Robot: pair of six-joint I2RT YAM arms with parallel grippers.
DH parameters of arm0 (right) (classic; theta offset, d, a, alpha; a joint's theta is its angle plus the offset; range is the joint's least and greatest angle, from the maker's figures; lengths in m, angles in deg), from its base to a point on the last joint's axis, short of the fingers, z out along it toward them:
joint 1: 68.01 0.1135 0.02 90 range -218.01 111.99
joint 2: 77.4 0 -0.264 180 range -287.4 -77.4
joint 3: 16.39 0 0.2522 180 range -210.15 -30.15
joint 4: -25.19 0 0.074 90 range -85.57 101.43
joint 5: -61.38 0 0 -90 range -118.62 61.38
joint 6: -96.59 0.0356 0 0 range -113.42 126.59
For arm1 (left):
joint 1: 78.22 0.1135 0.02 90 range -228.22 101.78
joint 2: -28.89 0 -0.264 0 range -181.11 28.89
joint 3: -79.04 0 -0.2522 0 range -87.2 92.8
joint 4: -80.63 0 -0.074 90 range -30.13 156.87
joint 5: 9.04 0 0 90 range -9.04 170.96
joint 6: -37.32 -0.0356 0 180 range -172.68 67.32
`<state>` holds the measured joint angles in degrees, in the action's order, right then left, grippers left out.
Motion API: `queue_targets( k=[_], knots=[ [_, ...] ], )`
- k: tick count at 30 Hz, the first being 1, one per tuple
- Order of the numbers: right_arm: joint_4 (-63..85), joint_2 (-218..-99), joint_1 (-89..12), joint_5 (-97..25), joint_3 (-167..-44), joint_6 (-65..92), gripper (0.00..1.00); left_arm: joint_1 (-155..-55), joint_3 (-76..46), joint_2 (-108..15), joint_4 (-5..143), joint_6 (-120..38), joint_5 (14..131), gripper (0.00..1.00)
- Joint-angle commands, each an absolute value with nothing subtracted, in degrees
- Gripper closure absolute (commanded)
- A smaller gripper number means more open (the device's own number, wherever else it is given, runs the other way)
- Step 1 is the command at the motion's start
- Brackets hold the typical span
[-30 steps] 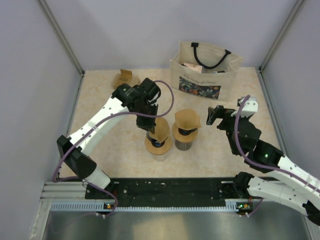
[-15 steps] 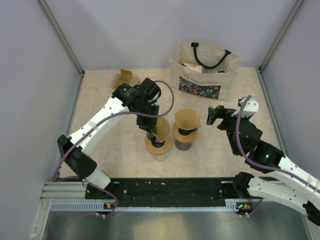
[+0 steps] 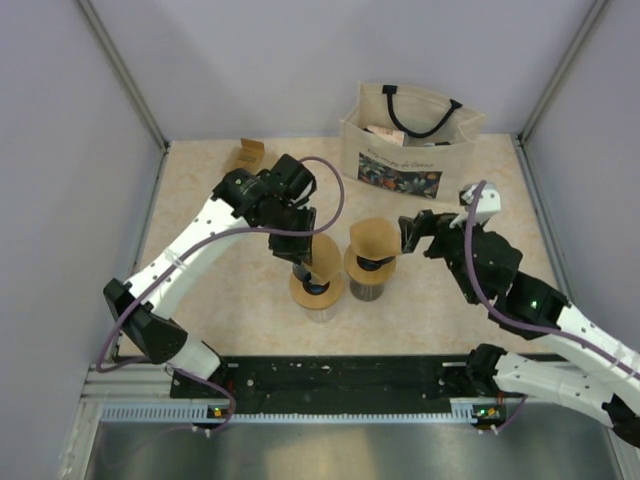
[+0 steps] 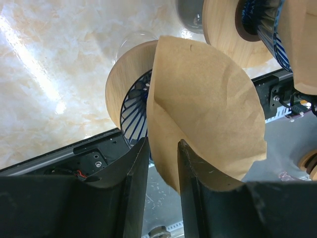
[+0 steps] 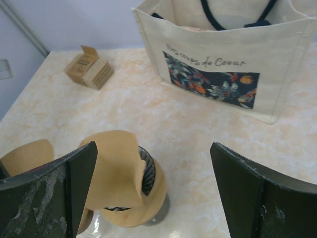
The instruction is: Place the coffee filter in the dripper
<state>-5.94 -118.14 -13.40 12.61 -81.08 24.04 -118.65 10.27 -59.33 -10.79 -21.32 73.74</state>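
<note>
My left gripper [image 3: 302, 267] is part open around a brown paper coffee filter [image 3: 326, 256] tilted over the left wooden dripper [image 3: 318, 291]. In the left wrist view the filter [image 4: 208, 109] passes between my fingers [image 4: 136, 173] just above the dripper's wooden ring [image 4: 119, 82]; its blue ribs show beside it. A second dripper [image 3: 368, 270] stands to the right with a filter [image 3: 373, 238] sitting crumpled in it. My right gripper [image 3: 412, 232] is wide open just right of it. The right wrist view shows that dripper [image 5: 148, 203] and its filter [image 5: 116, 168].
A canvas tote bag [image 3: 405, 140] stands at the back; it also shows in the right wrist view [image 5: 223, 74]. A small cardboard box [image 3: 248, 155] lies at the back left. The black rail [image 3: 340, 375] runs along the near edge. Grey walls close in both sides.
My right gripper has moved left, closer to the right dripper. My left arm has shifted a little left, its gripper now part open around the filter over the left dripper.
</note>
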Motion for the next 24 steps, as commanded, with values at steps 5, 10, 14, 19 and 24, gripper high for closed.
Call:
queue_targets(
  k=[5, 10, 14, 19, 24],
  knots=[
    [-10.99, -130.83, -13.08, -11.89, -95.96, 24.34, 0.09, -118.39, 10.71, -53.99, -18.38, -21.92, 74.63, 0.67],
    [-11.78, -137.77, -12.99, -24.56, -99.67, 25.13, 0.14, -118.47, 8.16, -51.88, -17.33, -22.35, 75.07, 0.79],
    [-11.34, -141.38, -12.99, -27.39, -100.02, 26.62, 0.19, -118.39, 6.58, -51.7, -15.92, -22.71, 74.02, 0.79],
    [-10.02, -144.02, -12.82, -30.03, -101.25, 28.03, 0.29, -118.48, 6.14, -52.05, -14.69, -23.15, 73.58, 0.8],
    [-9.14, -145.87, -12.03, -29.85, -102.22, 28.29, 0.37, -118.39, 5.87, -51.79, -14.86, -22.97, 73.58, 0.8]
  ],
)
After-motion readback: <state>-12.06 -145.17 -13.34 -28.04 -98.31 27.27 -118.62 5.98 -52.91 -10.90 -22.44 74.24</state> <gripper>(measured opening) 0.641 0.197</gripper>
